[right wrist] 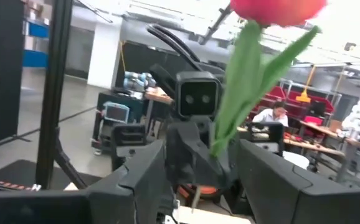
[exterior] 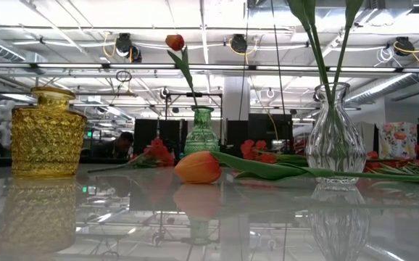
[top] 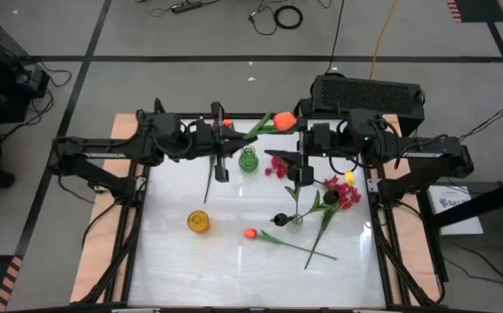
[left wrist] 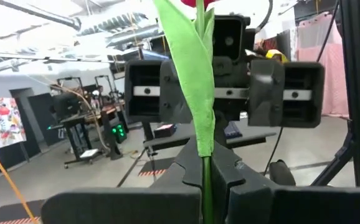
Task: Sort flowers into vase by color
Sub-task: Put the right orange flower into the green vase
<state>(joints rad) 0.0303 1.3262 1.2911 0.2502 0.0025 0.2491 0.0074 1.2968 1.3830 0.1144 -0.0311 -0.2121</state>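
The left end effector (top: 219, 126) is clamped shut on the green stem of an orange-red tulip bud flower (top: 273, 121), which stands up from its fingers, the bloom raised and leaning toward the right end effector. In the left wrist view the stem and its long green leaf (left wrist: 195, 93) rise straight out from between the closed dark fingers (left wrist: 227, 177). The right end effector (top: 300, 128) faces it from close by, its fingers (right wrist: 264, 174) apart with the same flower's stem and bloom (right wrist: 278, 7) standing between them; whether they touch the stem cannot be told. Just below the gap between the two end effectors stands a small green glass vase (top: 248, 160). Nearer the front from the right end effector, a clear glass vase (top: 296, 217) holds green stems (exterior: 325, 80), with a black rose-like bloom (top: 279, 218) just beside it. Crimson-pink clustered sprays (top: 343, 193) lie on the table under and in front of the right end effector, and another (top: 278, 166) lies beside the green vase. A second orange-red tulip bud (top: 250, 233) lies flat on the table farther forward, its stem pointing away toward the right. A squat amber-yellow textured glass jar (top: 198, 221) stands well in front of the left end effector.
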